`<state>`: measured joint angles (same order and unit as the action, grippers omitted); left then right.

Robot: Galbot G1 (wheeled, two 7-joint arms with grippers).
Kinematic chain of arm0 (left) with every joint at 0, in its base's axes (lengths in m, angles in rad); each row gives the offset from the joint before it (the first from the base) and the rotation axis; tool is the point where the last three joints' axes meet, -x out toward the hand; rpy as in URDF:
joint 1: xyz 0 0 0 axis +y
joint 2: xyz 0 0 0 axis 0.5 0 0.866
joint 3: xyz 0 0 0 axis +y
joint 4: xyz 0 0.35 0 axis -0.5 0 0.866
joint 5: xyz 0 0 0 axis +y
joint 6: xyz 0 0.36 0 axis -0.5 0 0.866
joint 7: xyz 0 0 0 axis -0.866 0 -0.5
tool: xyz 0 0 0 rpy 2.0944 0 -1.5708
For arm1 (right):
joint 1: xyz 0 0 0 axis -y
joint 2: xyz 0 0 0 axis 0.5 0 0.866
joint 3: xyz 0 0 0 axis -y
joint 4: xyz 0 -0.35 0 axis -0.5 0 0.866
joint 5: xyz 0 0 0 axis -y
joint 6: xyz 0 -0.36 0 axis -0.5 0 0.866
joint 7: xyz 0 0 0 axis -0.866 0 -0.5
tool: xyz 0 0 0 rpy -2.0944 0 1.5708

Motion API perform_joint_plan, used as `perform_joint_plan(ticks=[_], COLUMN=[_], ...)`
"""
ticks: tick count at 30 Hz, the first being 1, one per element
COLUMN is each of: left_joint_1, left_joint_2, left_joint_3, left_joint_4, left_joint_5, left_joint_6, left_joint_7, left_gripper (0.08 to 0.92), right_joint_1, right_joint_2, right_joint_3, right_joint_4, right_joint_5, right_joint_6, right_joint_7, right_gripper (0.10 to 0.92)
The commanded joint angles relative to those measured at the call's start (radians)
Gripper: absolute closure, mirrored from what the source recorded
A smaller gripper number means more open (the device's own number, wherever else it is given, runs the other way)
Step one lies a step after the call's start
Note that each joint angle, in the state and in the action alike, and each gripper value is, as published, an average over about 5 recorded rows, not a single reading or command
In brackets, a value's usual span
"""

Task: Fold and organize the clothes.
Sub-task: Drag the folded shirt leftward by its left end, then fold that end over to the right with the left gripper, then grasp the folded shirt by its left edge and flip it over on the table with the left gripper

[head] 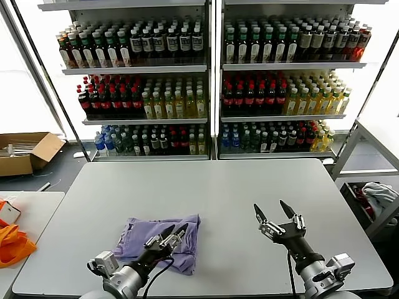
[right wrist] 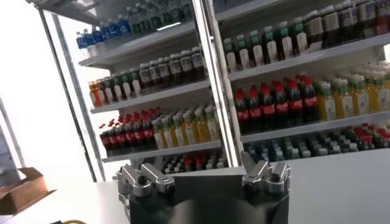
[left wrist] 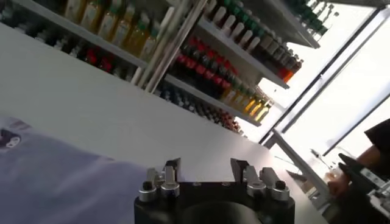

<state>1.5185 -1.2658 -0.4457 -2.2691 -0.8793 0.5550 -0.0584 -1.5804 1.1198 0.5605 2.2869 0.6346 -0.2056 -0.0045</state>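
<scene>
The clothes, one lavender T-shirt (head: 153,240), lie folded in a compact bundle on the grey table (head: 218,187), near its front left. My left gripper (head: 173,232) hovers over the bundle's right part, pointing toward the shelves. In the left wrist view the left gripper (left wrist: 205,164) is open with only bare table between its fingers, and the shirt (left wrist: 49,179) lies off to one side of it. My right gripper (head: 272,210) stands open above the bare table at the front right, apart from the shirt. In the right wrist view the right gripper (right wrist: 195,167) holds nothing.
Shelves of bottled drinks (head: 206,81) stand behind the table. A cardboard box (head: 25,152) sits on the floor at the far left. Orange fabric (head: 12,243) lies on a side table at the left. A white-and-red cloth bundle (head: 377,196) rests at the right.
</scene>
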Motion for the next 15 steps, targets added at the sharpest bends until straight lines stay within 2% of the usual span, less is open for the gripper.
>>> perform_joint_plan(ticks=[1, 3, 6, 11, 15], left_joint_1=[0.023, 0.004, -0.017, -0.03, -0.03], left_joint_2=[0.17, 0.219, 0.254, 0.23, 0.208], left_joint_3=[-0.284, -0.369, -0.401, -0.333, -0.277], left_joint_4=[-0.083, 0.01, 0.143, 0.266, 0.289], left_joint_5=[-0.114, -0.066, -0.042, -0.024, -0.012], left_joint_6=[0.008, 0.009, 0.017, 0.017, 0.012], left_joint_7=[0.022, 0.028, -0.014, -0.074, -0.085], left_gripper=[0.374, 0.313, 0.233, 0.18, 0.177], right_joint_1=[0.002, -0.013, -0.038, -0.059, -0.069], right_joint_2=[0.003, 0.008, 0.02, 0.051, 0.063], right_joint_3=[-0.008, -0.004, 0.002, -0.003, -0.003], right_joint_4=[0.012, 0.019, 0.027, 0.042, 0.048], right_joint_5=[-0.004, -0.012, -0.026, -0.053, -0.087], right_joint_6=[0.0, 0.003, 0.008, 0.01, 0.018], right_joint_7=[-0.001, -0.005, -0.012, -0.014, -0.022], right_gripper=[0.203, 0.203, 0.203, 0.203, 0.203])
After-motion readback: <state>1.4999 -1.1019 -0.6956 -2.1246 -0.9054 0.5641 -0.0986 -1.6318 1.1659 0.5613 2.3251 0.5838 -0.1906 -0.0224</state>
